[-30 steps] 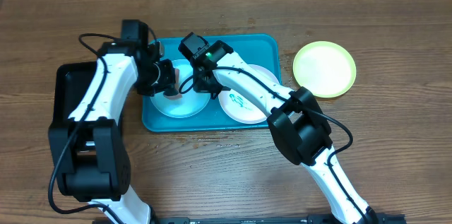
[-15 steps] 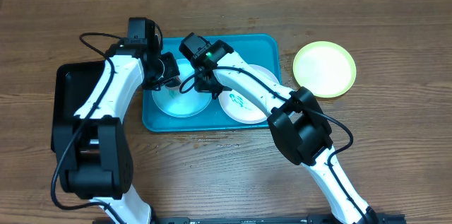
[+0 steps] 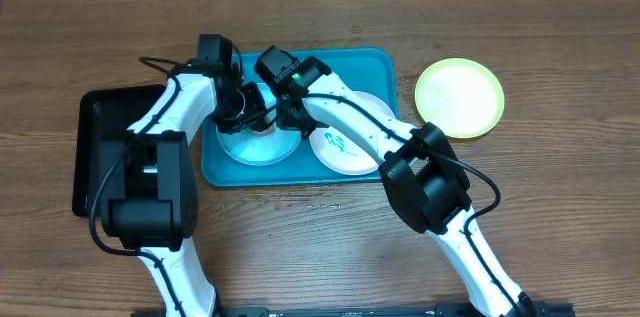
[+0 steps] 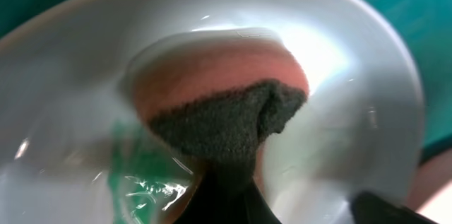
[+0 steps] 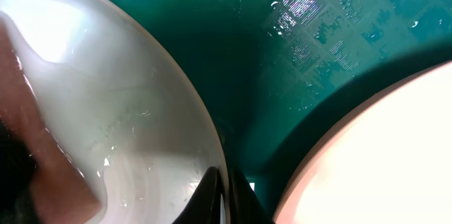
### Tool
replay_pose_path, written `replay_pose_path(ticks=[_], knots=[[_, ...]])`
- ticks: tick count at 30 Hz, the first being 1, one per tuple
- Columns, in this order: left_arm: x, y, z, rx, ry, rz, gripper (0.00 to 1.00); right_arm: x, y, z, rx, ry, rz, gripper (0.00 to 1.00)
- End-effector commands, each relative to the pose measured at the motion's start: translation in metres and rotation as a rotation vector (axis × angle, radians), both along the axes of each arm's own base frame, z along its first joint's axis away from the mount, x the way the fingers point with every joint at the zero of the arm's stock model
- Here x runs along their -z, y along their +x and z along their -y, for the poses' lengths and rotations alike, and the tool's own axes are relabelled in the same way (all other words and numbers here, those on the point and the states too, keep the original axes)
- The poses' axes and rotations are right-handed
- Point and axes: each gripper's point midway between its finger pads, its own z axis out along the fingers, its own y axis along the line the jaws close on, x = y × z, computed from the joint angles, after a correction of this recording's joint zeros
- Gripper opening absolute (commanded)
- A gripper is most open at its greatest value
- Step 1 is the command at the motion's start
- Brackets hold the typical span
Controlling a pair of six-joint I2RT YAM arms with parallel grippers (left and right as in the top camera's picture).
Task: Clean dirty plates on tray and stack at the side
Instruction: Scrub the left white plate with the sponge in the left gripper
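Left hand (image 3: 247, 115) is clenched on a sponge (image 4: 222, 104), pink foam with a dark green scrub side, and it's pressing that into the middle of the light blue plate (image 3: 255, 149). On my left wrist view there's a teal-green smear (image 4: 138, 171) on the plate at the lower left of the sponge, wet and streaky.

Going from the far left of the overhead: the black tray (image 3: 92, 147) sits on the tabletop (image 3: 560, 207) at centre left, and the left arm reaches across above it. Just right of that is the turquoise tray (image 3: 365, 65), with the light blue plate lying in its left half.

Right hand (image 3: 285, 117) is pinched shut on that plate's upper right rim. In the right wrist view the fingers sit either side of the edge.

The white plate (image 3: 338, 159) is in the right half of the tray, close beside the blue one, and has a teal squiggle (image 3: 334, 142) on it. The yellow-green plate (image 3: 459, 98) is off the tray, on bare wood at upper right, and looks clean from here.
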Motion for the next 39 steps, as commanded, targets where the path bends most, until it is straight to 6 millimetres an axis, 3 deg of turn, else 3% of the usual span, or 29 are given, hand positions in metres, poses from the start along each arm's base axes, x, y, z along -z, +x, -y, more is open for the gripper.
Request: replay_pose_path(ticks=[1, 4, 8, 11, 18, 22, 29, 35, 39], knots=[[0.034, -0.036, -0.058, 0.011, 0.369, -0.151, 0.04, 0.025, 0.006, 0.025, 0.033, -0.095, -0.003, 0.04], [0.016, -0.043, -0.095, -0.001, 0.592, -0.185, 0.04, 0.024, 0.006, 0.026, 0.032, -0.096, -0.003, 0.04], [-0.007, -0.039, -0.105, -0.003, 0.656, -0.184, 0.04, 0.024, 0.006, 0.026, 0.029, -0.098, -0.001, 0.04], [-0.011, -0.028, -0.087, -0.005, 0.55, -0.158, 0.04, 0.024, 0.006, 0.026, 0.029, -0.098, -0.001, 0.04], [0.0, -0.005, 0.002, 0.036, 0.04, -0.059, 0.04, 0.024, 0.006, 0.026, 0.029, -0.098, -0.001, 0.04], [0.005, -0.003, 0.027, 0.072, -0.055, -0.023, 0.04, 0.024, 0.006, 0.025, 0.029, -0.096, 0.001, 0.04], [0.011, -0.02, 0.039, 0.179, -0.049, -0.05, 0.04, 0.024, 0.008, 0.024, 0.029, -0.091, 0.007, 0.04], [0.011, -0.059, 0.034, 0.434, -0.032, -0.139, 0.04, 0.024, 0.008, 0.024, 0.003, -0.096, 0.006, 0.04], [0.008, -0.071, 0.029, 0.553, -0.032, -0.158, 0.04, 0.024, 0.007, 0.024, 0.003, -0.093, 0.003, 0.04]])
